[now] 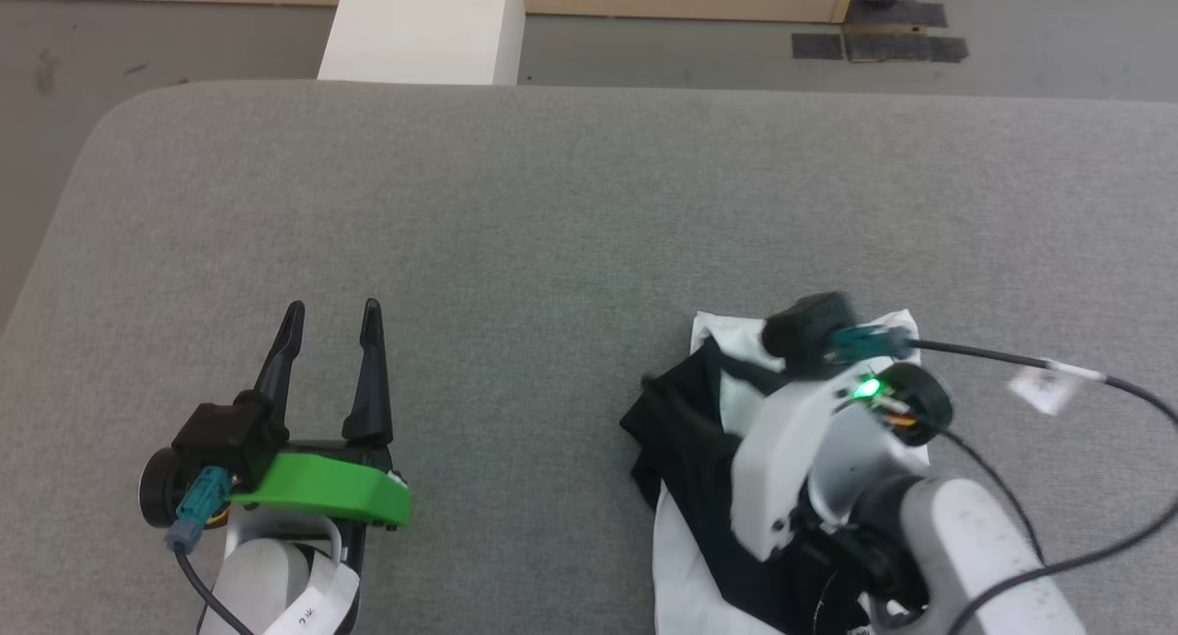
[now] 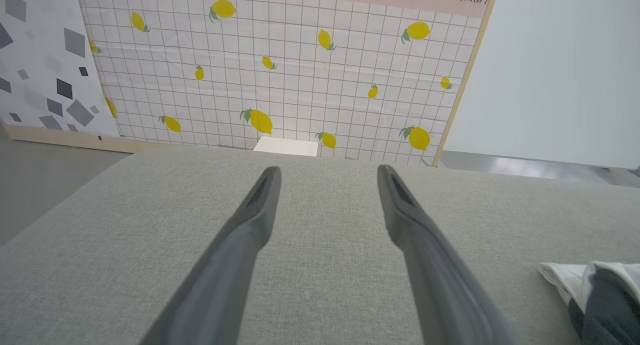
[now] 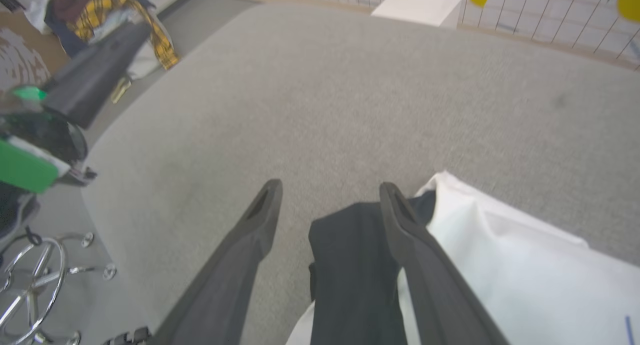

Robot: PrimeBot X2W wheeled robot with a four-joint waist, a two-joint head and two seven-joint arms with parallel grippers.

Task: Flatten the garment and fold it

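1. The shirt (image 1: 688,437) lies folded on the near right of the grey padded table (image 1: 589,202), with black sleeve fabric over the white body.
2. The right gripper (image 3: 330,187) is above its left edge, fingers apart with black cloth showing between them. Can't tell if they touch it.
3. The left gripper (image 1: 333,315) is at the near left, well apart from the shirt, fingers spread over bare table.
4. A white box (image 1: 423,28) sits past the far edge.
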